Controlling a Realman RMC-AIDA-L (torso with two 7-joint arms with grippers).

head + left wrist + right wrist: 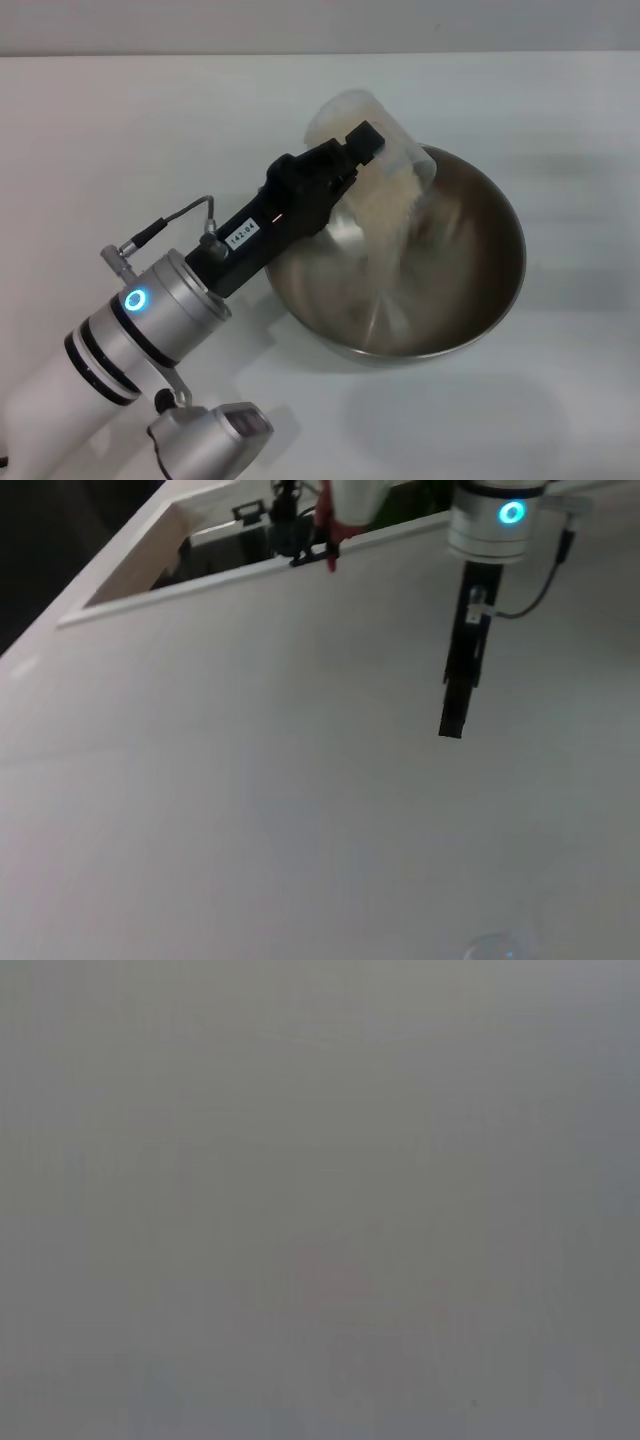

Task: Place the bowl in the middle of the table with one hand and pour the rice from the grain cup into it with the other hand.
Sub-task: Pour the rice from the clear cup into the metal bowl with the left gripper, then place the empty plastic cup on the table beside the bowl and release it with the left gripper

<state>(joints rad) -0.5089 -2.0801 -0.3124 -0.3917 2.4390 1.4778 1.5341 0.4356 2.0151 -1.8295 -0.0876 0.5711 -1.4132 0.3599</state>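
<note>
Left gripper (345,160): clamped on the grain cup (375,150), tipped over the bowl's 11 o'clock rim.
Rice (385,235): streaming into the bowl (470,270).
Bowl: table (120,130) centre-right, open white surface all round.
Right gripper: visible top right in the left wrist view.

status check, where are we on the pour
Left gripper shut on grain cup, tipped over bowl. Rice streaming in. Right gripper parked above the table. Nothing in the way.

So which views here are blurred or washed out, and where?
Head view: the falling off-white rice grains smear into streaks inside the shiny steel mixing bowl, under the tipped translucent plastic cup. Right wrist view: flat grey, nothing resolves. Left wrist view: soft.
</note>
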